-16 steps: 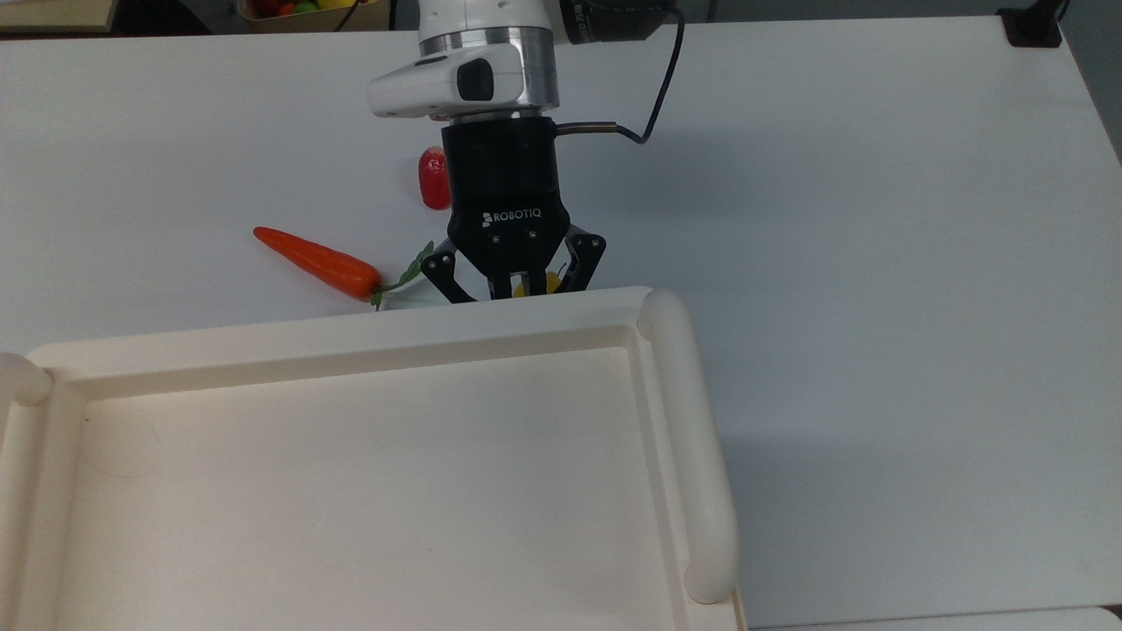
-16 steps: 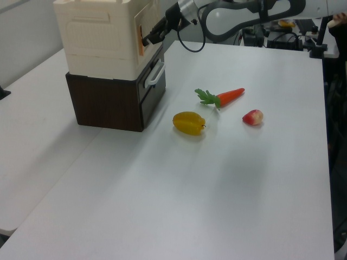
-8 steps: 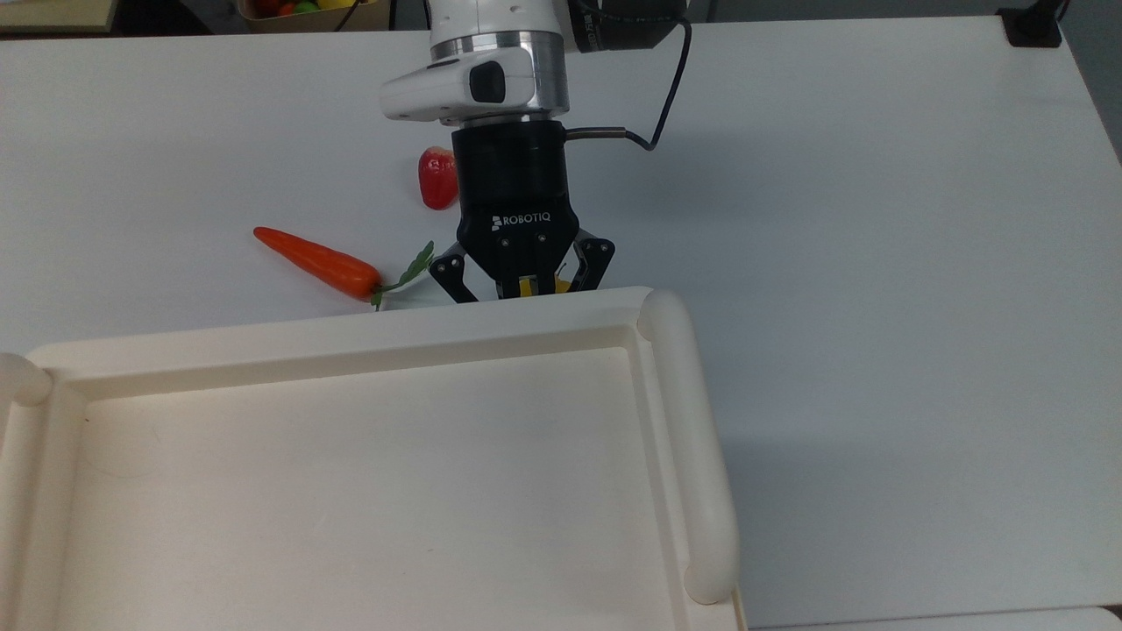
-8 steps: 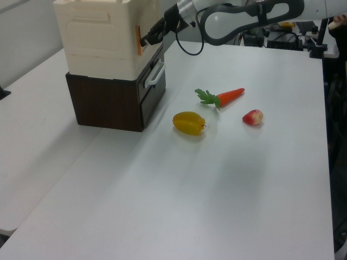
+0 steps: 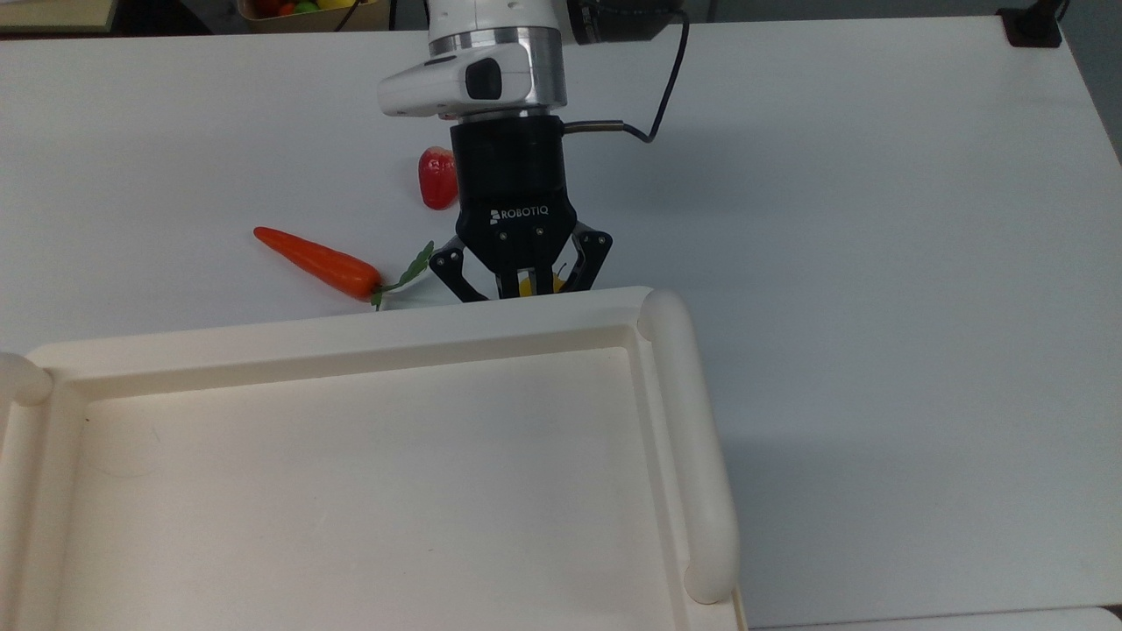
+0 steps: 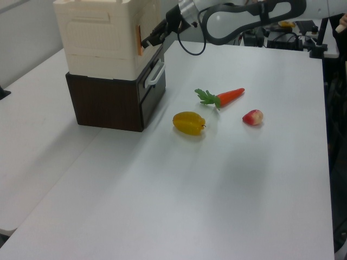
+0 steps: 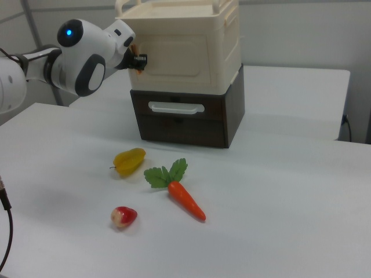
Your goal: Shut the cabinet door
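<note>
The one readable text is the white brand name "ROBOTIQ", with a small logo mark before it, printed on the black body of the pincer [image 5: 523,282] in the top view.

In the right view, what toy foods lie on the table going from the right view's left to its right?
Red toy fruit → yellow toy fruit → toy carrot.
</note>
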Available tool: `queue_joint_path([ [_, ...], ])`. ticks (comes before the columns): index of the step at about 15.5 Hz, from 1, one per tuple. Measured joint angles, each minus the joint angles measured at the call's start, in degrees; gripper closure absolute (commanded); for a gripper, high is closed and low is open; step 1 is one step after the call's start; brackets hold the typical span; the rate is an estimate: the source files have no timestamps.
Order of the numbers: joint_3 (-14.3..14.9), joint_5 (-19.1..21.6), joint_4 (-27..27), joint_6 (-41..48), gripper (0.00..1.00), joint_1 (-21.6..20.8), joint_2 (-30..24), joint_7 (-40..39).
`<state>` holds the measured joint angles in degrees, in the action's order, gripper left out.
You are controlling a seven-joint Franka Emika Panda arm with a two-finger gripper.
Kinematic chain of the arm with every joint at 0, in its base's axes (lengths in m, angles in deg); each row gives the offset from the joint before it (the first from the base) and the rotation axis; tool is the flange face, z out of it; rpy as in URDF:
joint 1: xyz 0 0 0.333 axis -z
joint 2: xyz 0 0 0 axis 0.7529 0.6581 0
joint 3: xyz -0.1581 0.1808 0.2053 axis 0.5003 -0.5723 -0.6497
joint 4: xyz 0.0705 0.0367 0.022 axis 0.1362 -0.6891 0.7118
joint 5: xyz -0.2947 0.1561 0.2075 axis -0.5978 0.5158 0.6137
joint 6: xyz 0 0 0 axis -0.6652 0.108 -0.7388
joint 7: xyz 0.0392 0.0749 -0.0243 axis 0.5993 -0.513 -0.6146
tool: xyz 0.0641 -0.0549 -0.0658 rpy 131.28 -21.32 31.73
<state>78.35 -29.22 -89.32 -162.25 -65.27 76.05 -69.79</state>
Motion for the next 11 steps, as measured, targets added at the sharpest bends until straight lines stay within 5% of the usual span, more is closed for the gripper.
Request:
queue_joint_path([
  [9, 1.02, -0.03, -0.6, 52.07, 0.86, 8.76, -14.43, 6.67],
  [10, 1.08, -0.07, -0.66, 57.26, 0.78, 10.18, -15.81, 7.54],
  [11, 1.14, -0.25, -0.72, 61.81, 0.5, 11.67, -17.1, 7.9],
])
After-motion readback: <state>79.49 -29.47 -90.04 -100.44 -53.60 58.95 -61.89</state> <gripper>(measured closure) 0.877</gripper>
